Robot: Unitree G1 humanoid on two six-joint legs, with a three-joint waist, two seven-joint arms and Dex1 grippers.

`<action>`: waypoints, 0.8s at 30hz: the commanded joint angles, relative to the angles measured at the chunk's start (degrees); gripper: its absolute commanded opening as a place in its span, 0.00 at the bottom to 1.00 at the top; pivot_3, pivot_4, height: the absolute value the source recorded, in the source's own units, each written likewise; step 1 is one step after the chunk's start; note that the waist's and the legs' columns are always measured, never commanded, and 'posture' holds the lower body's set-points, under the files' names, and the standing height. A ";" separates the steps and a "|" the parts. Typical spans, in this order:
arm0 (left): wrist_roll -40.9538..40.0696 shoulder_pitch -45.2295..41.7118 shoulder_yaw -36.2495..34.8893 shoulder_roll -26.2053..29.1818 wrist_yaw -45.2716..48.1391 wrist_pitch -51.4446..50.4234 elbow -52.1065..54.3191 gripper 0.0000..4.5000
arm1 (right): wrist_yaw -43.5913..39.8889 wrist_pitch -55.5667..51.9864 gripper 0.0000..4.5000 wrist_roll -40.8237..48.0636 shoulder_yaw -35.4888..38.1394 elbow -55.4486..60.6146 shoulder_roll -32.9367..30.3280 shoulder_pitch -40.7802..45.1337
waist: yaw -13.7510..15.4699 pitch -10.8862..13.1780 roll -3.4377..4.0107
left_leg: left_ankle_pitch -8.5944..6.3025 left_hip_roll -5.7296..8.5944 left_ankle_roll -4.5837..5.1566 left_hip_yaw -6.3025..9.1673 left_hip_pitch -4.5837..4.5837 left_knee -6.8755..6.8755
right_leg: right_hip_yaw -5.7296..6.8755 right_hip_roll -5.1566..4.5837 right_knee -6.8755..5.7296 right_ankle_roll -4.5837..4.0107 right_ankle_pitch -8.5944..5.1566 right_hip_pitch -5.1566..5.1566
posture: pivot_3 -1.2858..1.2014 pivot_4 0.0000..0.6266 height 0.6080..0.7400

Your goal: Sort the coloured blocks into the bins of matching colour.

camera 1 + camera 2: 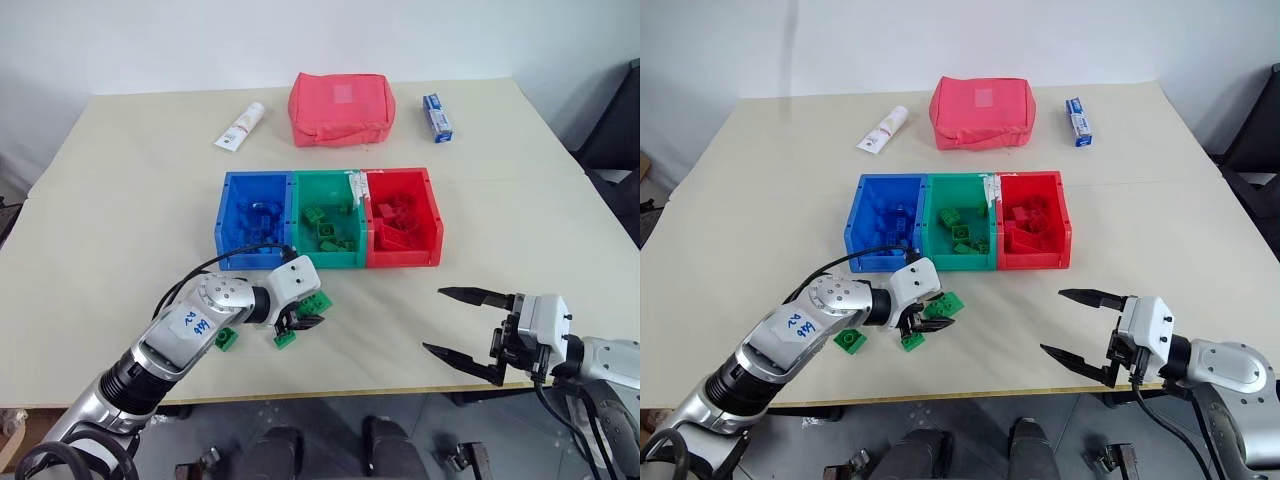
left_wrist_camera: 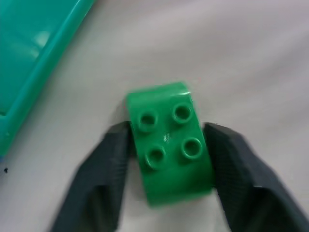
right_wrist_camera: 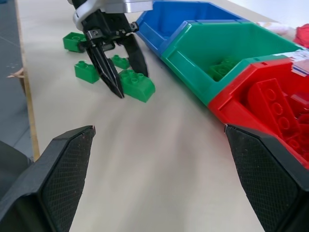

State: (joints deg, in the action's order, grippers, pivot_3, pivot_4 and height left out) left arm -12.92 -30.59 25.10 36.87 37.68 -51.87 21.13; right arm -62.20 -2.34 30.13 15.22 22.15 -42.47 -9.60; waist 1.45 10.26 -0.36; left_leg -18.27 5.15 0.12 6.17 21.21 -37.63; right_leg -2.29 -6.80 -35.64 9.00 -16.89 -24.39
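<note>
Near the desk's front edge, just before the green bin [image 1: 325,232], our left gripper [image 1: 297,322] has its fingers [image 2: 104,169] narrowed against both long sides of a green block [image 2: 169,145]. We judge it light, rigid and smooth; flat sides suit the grip. Three more green blocks [image 3: 87,71] lie beside it. Our right gripper [image 1: 462,328] hangs wide open, empty, over bare desk [image 1: 130,200], leaving room to lift.

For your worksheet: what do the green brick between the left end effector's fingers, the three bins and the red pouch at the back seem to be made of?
Green brick: glossy moulded plastic, judging by the highlights on its studs.
Bins: hard, smooth plastic, apparently; thin stiff walls with a slight sheen.
Red pouch: soft fabric, probably woven; matte, with rounded, sagging edges.
</note>
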 commanded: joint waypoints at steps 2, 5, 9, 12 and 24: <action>-1.60 -0.44 -3.95 -6.01 -0.18 5.33 -2.64 0.33 | 2.52 0.49 1.00 1.17 2.32 2.51 1.18 -0.38 | 0.15 0.01 -0.01 | 0.00 0.02 0.00 0.00 0.00 -0.04 | 0.00 -0.01 0.00 0.02 0.01 0.02 | 0.52 0.24 1.00; -2.48 -3.09 -8.15 -11.39 -1.39 9.11 -5.37 0.33 | 6.68 -0.57 1.00 3.57 4.13 2.76 3.78 0.73 | 0.44 0.06 -0.10 | -0.03 0.02 0.02 0.11 0.13 -0.28 | 0.05 0.01 0.00 0.06 0.03 0.04 | 0.52 0.24 1.00; -0.11 -8.41 -12.66 -17.70 -7.51 15.28 -12.61 0.33 | 9.80 -0.52 1.00 3.58 5.53 2.34 4.95 1.57 | 0.39 0.06 -0.10 | -0.04 0.03 0.02 0.07 0.13 -0.32 | 0.05 0.01 -0.02 0.09 0.05 0.04 | 0.52 0.24 1.00; 3.71 -13.17 -15.98 -22.77 -15.90 21.89 -20.42 0.33 | 11.64 -0.73 1.00 3.56 6.36 2.15 5.42 2.05 | 0.42 0.06 -0.11 | -0.03 0.03 0.02 0.05 0.12 -0.34 | 0.05 0.03 -0.01 0.11 0.06 0.05 | 0.52 0.24 1.00; 2.77 -15.05 -19.73 -24.84 -14.41 24.37 -26.15 0.87 | 12.80 -0.82 1.00 3.31 7.53 1.87 4.57 2.10 | -0.05 0.07 -0.14 | -0.06 0.03 0.06 -0.04 0.12 -0.32 | 0.00 0.03 -0.04 0.12 0.07 0.00 | 0.52 0.24 1.00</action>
State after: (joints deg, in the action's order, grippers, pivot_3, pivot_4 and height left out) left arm -8.91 -46.23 6.43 11.11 20.88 -29.03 -8.32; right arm -49.28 -3.85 32.78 20.85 22.87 -37.37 -7.86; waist 1.40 10.34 -0.50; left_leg -18.33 5.18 0.18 6.13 21.33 -37.96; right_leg -2.29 -6.76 -35.69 9.12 -16.82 -24.39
